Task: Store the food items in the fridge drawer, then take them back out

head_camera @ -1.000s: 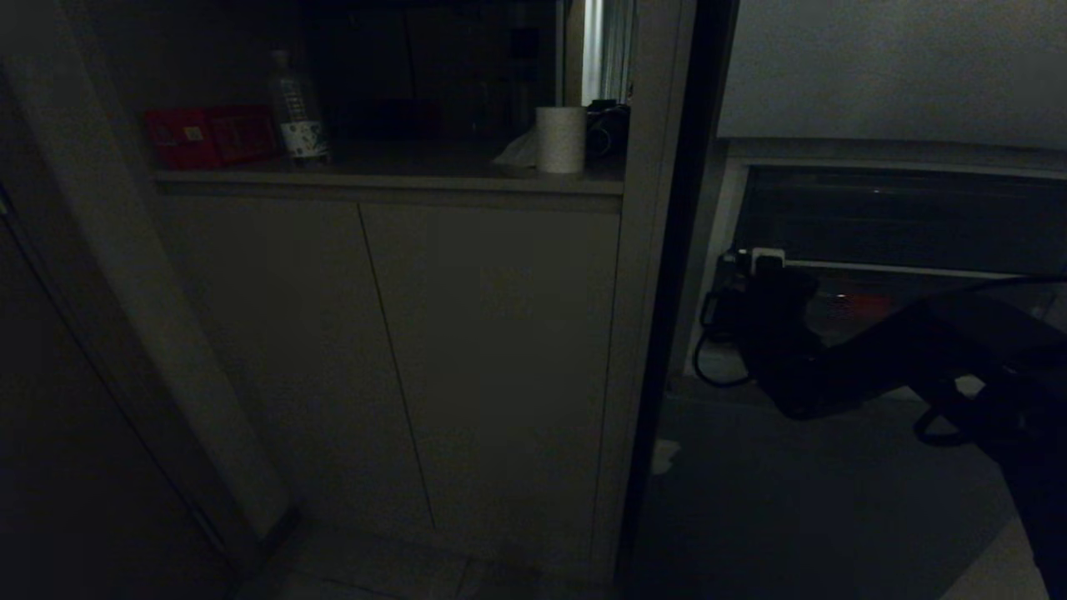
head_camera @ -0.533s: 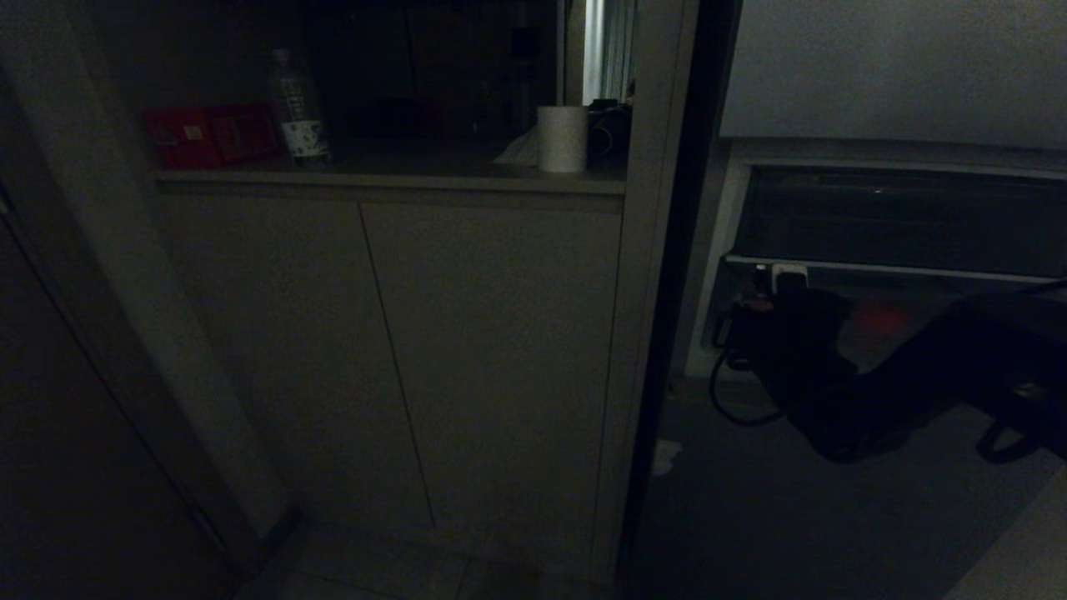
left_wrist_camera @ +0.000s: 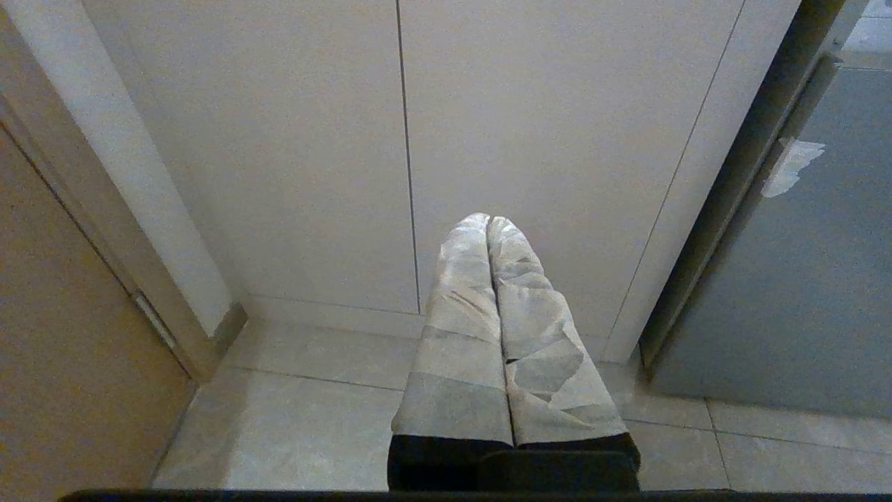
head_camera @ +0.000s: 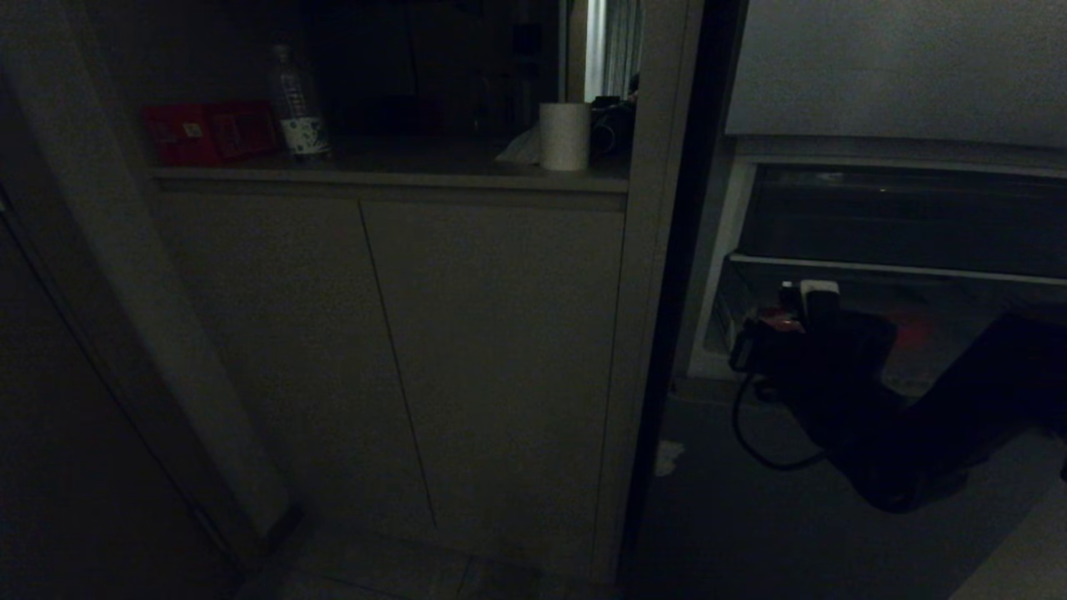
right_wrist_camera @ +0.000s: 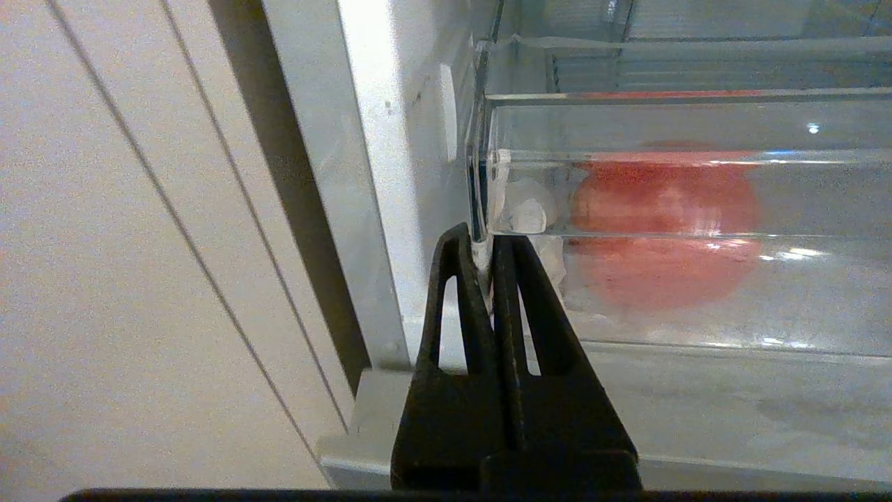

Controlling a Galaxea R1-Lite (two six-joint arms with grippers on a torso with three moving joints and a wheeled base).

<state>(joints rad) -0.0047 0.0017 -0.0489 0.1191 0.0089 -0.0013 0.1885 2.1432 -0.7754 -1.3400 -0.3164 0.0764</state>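
My right hand, fingers closed on the drawer's edge, sits at the lower left front corner of the fridge drawer. At three o'clock from the fingertips, a round red food item lies behind the clear front. Left hand together, facing cabinet doors.

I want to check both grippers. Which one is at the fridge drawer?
The right gripper, shut on the corner of the clear fridge drawer. The left gripper faces only cabinet doors.

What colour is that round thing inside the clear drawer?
Orange-red food item, seen best through the fridge drawer in the right wrist view.
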